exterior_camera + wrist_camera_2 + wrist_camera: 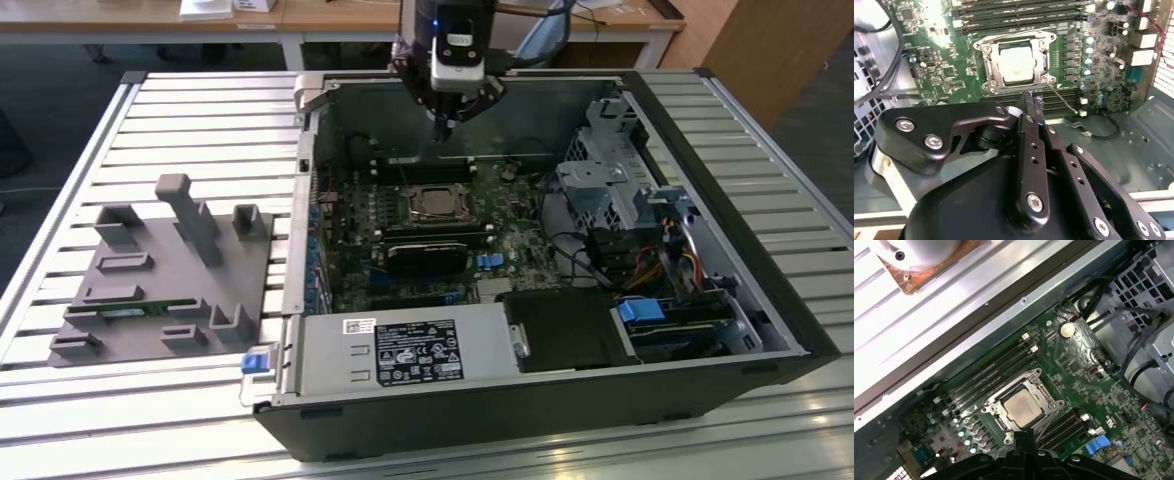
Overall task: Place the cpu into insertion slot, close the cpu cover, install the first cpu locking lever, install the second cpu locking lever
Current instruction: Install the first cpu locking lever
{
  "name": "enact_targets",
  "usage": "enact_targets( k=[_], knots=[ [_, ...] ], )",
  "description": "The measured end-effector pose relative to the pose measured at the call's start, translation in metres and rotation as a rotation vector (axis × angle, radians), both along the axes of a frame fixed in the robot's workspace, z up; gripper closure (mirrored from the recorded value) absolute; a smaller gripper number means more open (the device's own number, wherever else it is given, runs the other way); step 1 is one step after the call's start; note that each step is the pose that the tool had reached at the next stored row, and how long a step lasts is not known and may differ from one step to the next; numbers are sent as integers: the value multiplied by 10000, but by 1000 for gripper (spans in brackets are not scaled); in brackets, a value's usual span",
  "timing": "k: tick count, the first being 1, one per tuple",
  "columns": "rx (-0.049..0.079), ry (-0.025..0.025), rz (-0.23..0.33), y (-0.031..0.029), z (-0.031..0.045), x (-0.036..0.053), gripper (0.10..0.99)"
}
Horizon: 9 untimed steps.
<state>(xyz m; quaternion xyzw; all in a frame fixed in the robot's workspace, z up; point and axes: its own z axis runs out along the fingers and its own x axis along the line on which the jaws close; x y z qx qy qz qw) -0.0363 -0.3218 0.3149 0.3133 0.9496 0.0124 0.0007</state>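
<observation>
over open case, gripper hovers empty, fingers pinched into 1 tip, likely for pushing; cpu seated, cpu cover down around it.

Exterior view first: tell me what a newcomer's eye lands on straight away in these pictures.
The open computer case on the slatted table draws the eye, with the gripper hanging over its green motherboard. In both wrist views the silver cpu sits in its socket, framed by the cpu cover, just beyond the closed fingers.
</observation>
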Motion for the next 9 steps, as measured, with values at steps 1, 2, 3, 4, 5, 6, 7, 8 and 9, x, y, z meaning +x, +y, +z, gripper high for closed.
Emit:
enact_targets(
  k=[1,2,3,4,5,6,7,8,9],
  knots=[
    [13,-53,76,0,-2,0,980],
    [25,-104,151,0,-3,0,980],
    [33,-156,231,0,-5,0,980],
    [38,-204,340,1,-7,0,980],
    [40,-265,652,0,-12,1,980],
    [43,-284,1011,0,-16,0,980],
    [45,-293,1189,0,-19,0,980],
    [47,-303,1368,0,-22,0,980],
    [50,-313,1566,0,-25,0,980]
  ],
)
